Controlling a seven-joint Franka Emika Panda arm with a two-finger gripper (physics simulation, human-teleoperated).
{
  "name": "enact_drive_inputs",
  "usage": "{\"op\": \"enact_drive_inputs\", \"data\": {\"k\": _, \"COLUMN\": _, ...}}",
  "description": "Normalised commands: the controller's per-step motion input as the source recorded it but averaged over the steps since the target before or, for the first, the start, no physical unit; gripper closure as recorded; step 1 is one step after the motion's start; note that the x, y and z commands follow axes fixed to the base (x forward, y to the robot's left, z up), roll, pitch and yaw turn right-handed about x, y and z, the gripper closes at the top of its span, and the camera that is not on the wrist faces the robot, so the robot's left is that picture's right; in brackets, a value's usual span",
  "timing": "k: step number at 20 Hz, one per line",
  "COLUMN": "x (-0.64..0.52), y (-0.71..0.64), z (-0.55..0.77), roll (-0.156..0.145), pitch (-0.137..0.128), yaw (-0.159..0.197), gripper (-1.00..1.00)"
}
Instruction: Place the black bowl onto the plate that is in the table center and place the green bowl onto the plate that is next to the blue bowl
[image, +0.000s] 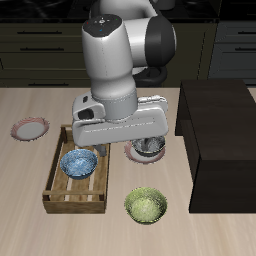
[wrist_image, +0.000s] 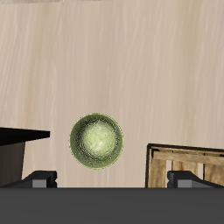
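Showing no readable writing: green bowl (wrist_image: 96, 140), wooden tray (wrist_image: 188, 166).

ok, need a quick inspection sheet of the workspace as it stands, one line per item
Surface: pale wooden table, bare in front.
Job's things: small olive-green bowl on the table near the front edge; dark grey-black bowl behind it, partly hidden by the arm, apparently on a plate; blue-and-white bowl inside the wooden slatted tray; pink-rimmed round plate farther back beside the tray.
Clutter: large dark box on the table.
Grippers: two-finger gripper well behind the olive-green bowl, fingers apart, holding nothing.
Cables: nothing seen.
Surroundings: dark cabinet fronts behind the table.
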Motion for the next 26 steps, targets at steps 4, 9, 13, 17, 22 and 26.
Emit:
{"op": "enact_drive_inputs", "data": {"k": 4, "x": 0.14, "y": 0.33, "z": -0.41, "roll": 0.027, "pitch": 0.035, "yaw": 0.081, "gripper": -1.00}}
{"op": "enact_drive_inputs", "data": {"k": 9, "x": 0.20, "y": 0.11, "z": -0.23, "roll": 0.016, "pitch": 0.036, "yaw": 0.030, "gripper": -1.00}}
{"op": "enact_drive_inputs", "data": {"k": 13, "x": 0.21, "y": -0.05, "z": -0.21, "roll": -0.020, "pitch": 0.023, "yaw": 0.013, "gripper": -1.00}}
{"op": "enact_drive_inputs", "data": {"k": 17, "x": 0.11, "y": -0.05, "z": -0.17, "roll": -0.022, "pitch": 0.016, "yaw": 0.021, "gripper": -1.00}}
{"op": "enact_drive_inputs", "data": {"k": 22, "x": 0.10, "y": -0.02, "z": -0.43, "roll": -0.016, "pitch": 0.057, "yaw": 0.039, "gripper": -1.00}}
{"op": "enact_drive_inputs", "data": {"k": 26, "x": 0.01, "y": -0.02, "z": -0.29, "roll": -0.008, "pitch": 0.038, "yaw": 0.020, "gripper": -1.00}}
